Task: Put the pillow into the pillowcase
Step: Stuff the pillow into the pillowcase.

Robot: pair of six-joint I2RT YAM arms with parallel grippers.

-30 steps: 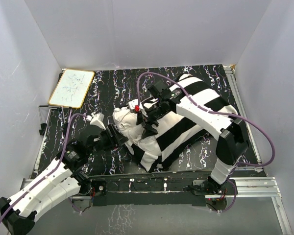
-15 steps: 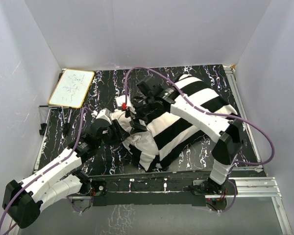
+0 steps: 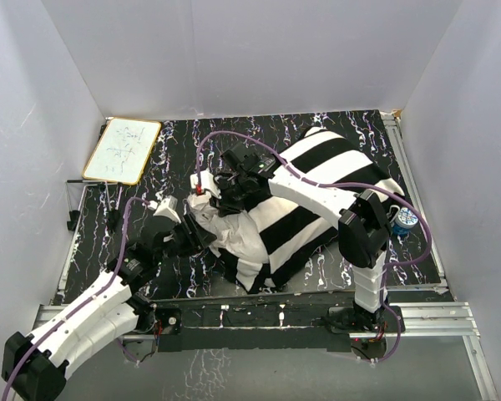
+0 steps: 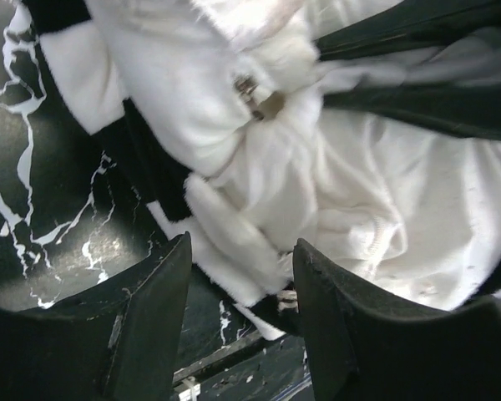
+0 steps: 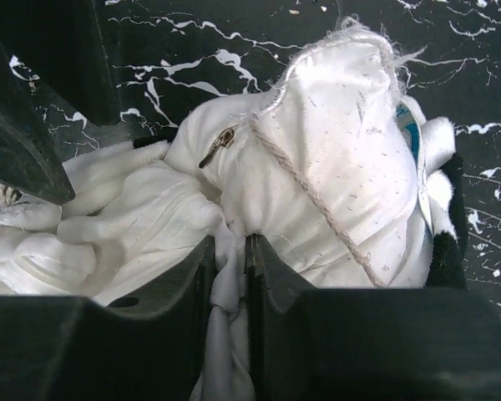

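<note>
The pillow (image 3: 225, 227), mostly inside the striped pillowcase (image 3: 326, 188), lies slanting across the bench (image 3: 175, 146) from near-left to far-right, with its bare white end to the left. The right end effector (image 5: 230, 246) pinches a fold of that white end. The left end effector (image 4: 242, 246), half-spread, straddles cloth just nearer and grips nothing.

Plump white pillow (image 3: 223, 227) mostly inside blk/wht striped pillowcase (image 3: 334, 171); crumpled zippered end sticks out at 9 o'clock. Both lie diagonally mid-counter (image 3: 175, 159).
</note>
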